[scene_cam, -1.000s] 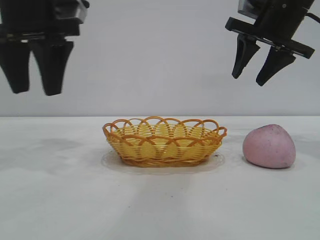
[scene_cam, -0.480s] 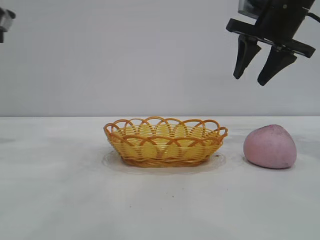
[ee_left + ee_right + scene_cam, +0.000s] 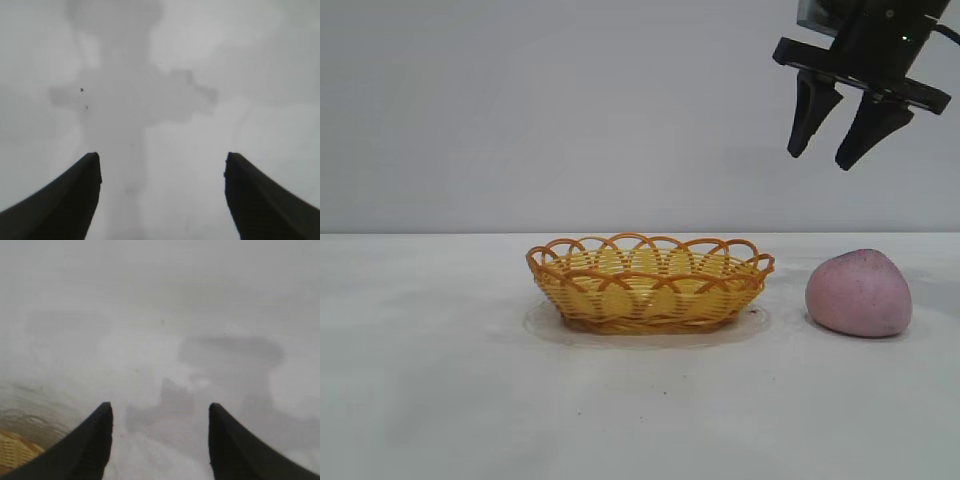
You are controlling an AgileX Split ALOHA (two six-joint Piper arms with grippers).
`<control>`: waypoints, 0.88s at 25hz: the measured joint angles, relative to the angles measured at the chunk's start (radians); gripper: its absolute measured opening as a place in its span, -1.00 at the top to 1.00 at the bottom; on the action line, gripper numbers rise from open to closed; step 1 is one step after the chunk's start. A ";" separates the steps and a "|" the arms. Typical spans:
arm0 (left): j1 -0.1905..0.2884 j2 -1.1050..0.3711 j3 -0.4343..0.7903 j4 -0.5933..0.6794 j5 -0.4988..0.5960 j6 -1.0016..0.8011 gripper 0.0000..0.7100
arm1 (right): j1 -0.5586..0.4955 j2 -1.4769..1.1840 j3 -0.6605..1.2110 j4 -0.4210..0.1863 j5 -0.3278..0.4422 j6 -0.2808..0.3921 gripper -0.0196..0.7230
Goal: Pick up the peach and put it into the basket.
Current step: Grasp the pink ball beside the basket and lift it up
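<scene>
1. Wicker, yellow with an orange-brown looped rim: the basket (image 3: 650,283) sits on the white counter (image 3: 440,400) and serves as the landmark for everything below; nothing lies in it.
2. The peach (image 3: 859,292), a dull pink-mauve lump, rests on the counter to the right of the basket in the exterior view, near it but not touching; the pick-up is not yet done.
3. The right tool (image 3: 833,135) hangs high above the counter, up and to the right of the basket, roughly over the gap between basket and peach; its two dark fingers stand apart with nothing between them.
4. The right wrist view shows bare counter between the right tool's fingers (image 3: 85,445) and a corner of the basket's weave at the edge; the peach is not in that view, so the tool is not yet lined up on it.
5. The left tool (image 3: 160,200) is out of the exterior view, away from the basket; its own camera shows its fingers well apart over bare counter, empty.
6. To do the step well, I judge the right tool should shift away from the basket until it is centred over the peach, then descend with fingers wide enough to straddle the widest part; closing low on the rounded body rather than on the pointed top should keep it from slipping out.
7. Lifting clear of the looped rim before crossing to the basket should avoid snagging the weave.
</scene>
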 joint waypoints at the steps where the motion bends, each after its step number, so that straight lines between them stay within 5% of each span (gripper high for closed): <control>1: 0.000 -0.069 0.041 -0.006 -0.010 0.000 -0.30 | 0.000 0.000 0.000 0.000 0.001 0.000 -0.01; 15: 0.000 -1.100 0.448 -0.055 0.007 -0.006 -0.30 | 0.000 0.000 0.000 0.000 0.011 -0.013 -0.01; 22: 0.000 -1.372 0.562 -0.066 0.037 -0.008 -0.30 | 0.000 0.000 0.000 0.000 0.020 -0.023 -0.01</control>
